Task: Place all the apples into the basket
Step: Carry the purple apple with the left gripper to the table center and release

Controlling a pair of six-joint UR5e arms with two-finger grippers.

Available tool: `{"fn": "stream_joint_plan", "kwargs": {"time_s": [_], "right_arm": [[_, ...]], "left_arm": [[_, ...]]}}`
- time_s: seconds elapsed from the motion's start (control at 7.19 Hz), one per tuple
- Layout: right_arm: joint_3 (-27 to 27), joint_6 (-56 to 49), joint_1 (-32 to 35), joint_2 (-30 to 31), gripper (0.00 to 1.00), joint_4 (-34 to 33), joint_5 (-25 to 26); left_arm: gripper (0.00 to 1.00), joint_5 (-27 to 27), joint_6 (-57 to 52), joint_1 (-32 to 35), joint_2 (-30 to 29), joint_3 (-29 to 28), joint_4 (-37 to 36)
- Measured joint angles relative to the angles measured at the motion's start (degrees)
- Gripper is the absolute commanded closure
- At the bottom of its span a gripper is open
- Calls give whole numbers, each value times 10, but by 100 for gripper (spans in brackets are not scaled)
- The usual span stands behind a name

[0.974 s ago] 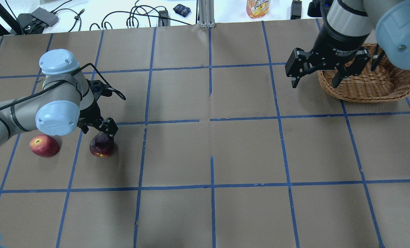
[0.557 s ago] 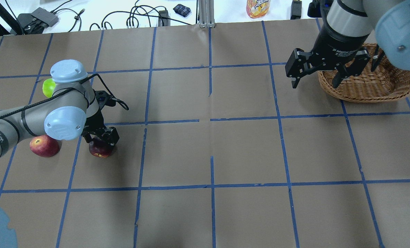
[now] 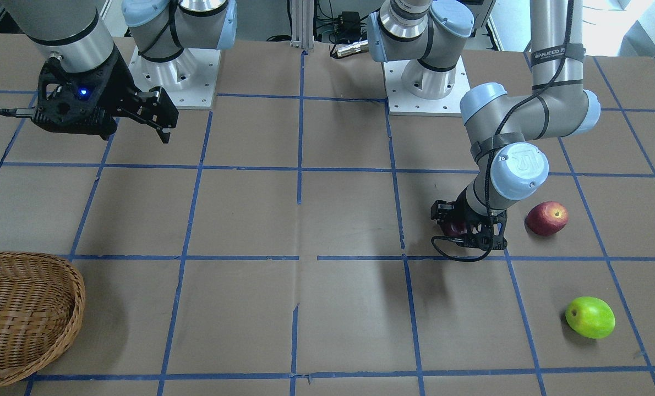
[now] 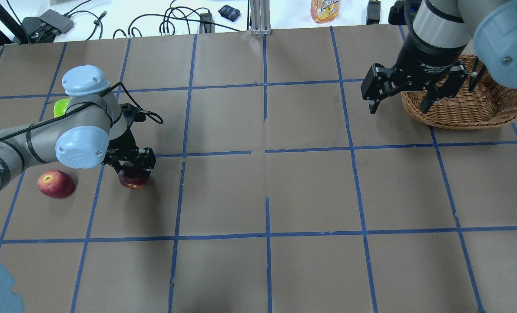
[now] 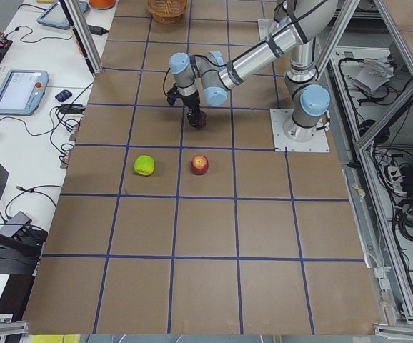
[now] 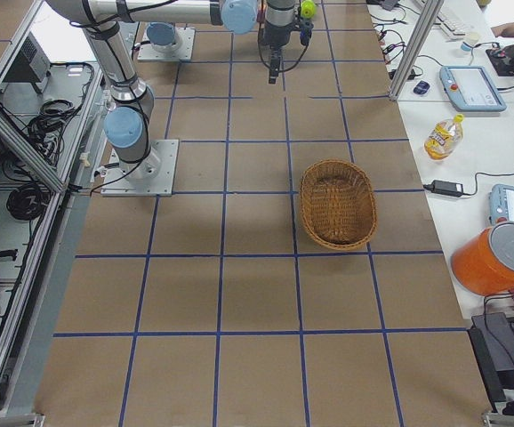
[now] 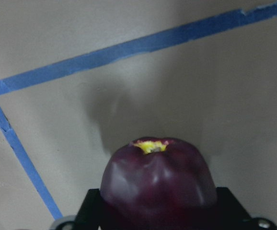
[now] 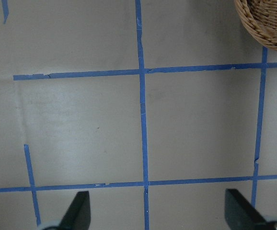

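My left gripper [image 4: 132,171] is shut on the dark maroon apple [image 4: 133,179], holding it from above just over the table; the apple fills the left wrist view [image 7: 157,181] above its own shadow. The red apple [image 4: 56,184] lies on the table to its left. The lime green apple [image 3: 590,317] lies further out, mostly hidden behind my left arm in the overhead view. My right gripper [image 4: 399,106] is open and empty, hovering beside the near-left rim of the brown wicker basket [image 4: 467,108]. The basket [image 6: 337,203] is empty.
An orange drink bottle [image 4: 326,9], cables and small devices lie along the far table edge. The two robot bases [image 3: 424,82] stand at the near side. Blue tape lines grid the brown table [image 4: 267,191].
My left gripper came down around the maroon apple, shut on it, then began to lift it. The right gripper has barely moved.
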State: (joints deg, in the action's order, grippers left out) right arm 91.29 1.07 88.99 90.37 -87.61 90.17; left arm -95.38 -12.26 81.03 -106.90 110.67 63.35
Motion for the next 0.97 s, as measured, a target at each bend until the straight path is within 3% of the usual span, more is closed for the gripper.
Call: {"fn": "stream_joint_plan", "kwargs": {"time_s": [0.42, 0.7, 0.97], "right_arm": [[0, -1, -1, 0, 0, -1, 0], [0, 0, -1, 0, 0, -1, -1], [0, 1, 0, 0, 0, -3, -1]], "left_arm": [[86, 81, 190, 103, -19, -80, 30], [86, 108, 299, 196, -55, -122, -4], [85, 112, 357, 248, -101, -135, -75]]}}
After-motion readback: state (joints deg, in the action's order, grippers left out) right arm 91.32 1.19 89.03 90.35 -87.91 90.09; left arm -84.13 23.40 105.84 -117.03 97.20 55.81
